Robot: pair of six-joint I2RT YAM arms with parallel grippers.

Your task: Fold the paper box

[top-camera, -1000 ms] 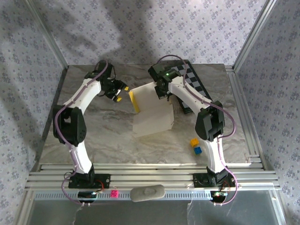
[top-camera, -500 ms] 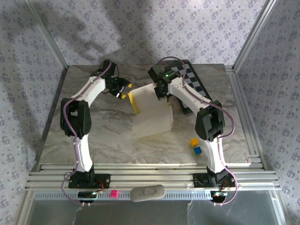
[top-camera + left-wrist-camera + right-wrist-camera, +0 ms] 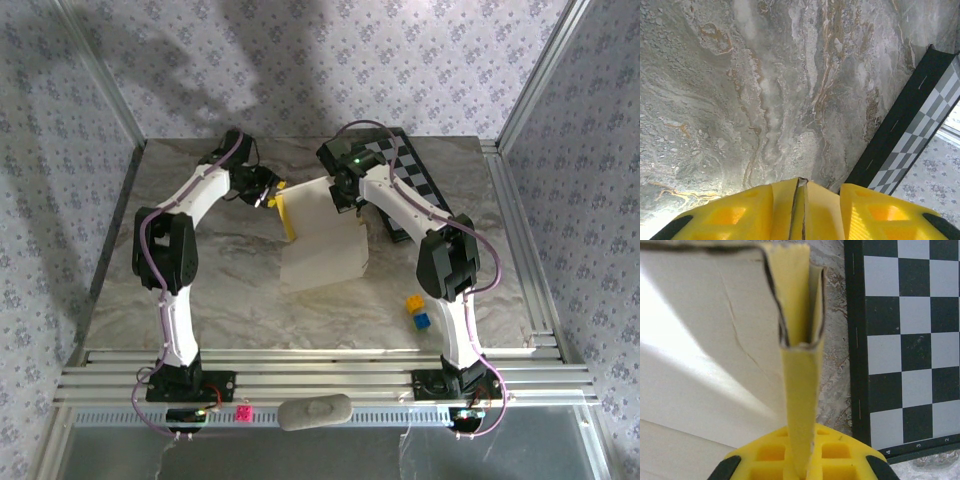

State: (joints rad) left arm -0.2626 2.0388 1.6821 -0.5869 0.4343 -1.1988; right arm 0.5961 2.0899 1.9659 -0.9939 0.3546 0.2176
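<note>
**Clerk:** First entry?

**Keeper:** Paper box [image 3: 325, 245]. It is unfolded, pale inside up, and lies at the middle of the table [image 3: 200, 290]. The long axis runs from the far edge toward the near edge, with the near end swung a little toward the right edge. A yellow side flap [image 3: 288, 215] stands up along the left side at the far end.

**Clerk:** Arms?

**Keeper:** Left arm [image 3: 165, 250]. It rises from the near-left base with a bent elbow, and the forearm reaches to the box's far-left corner. On the left pincer [image 3: 271, 193], the fingers [image 3: 735, 217] sit open on both sides of a doubled yellow edge of the box, seen edge-on. As far as the wrist view tells, it is closing on that edge.

Right arm [image 3: 450, 262]. It rises from the near-right base, and the forearm reaches to the box's far-right corner. The right pincer [image 3: 346, 200] is closed tight on a thin upright yellow strip of the box.

**Clerk:** Sundries?

**Keeper:** Chequered board [image 3: 415, 180], toward the far-right corner, partly under the right forearm and just beside the box. Yellow cube [image 3: 412, 302] and blue cube [image 3: 422, 320], touching each other, toward the near-right corner and apart from the box.
</note>
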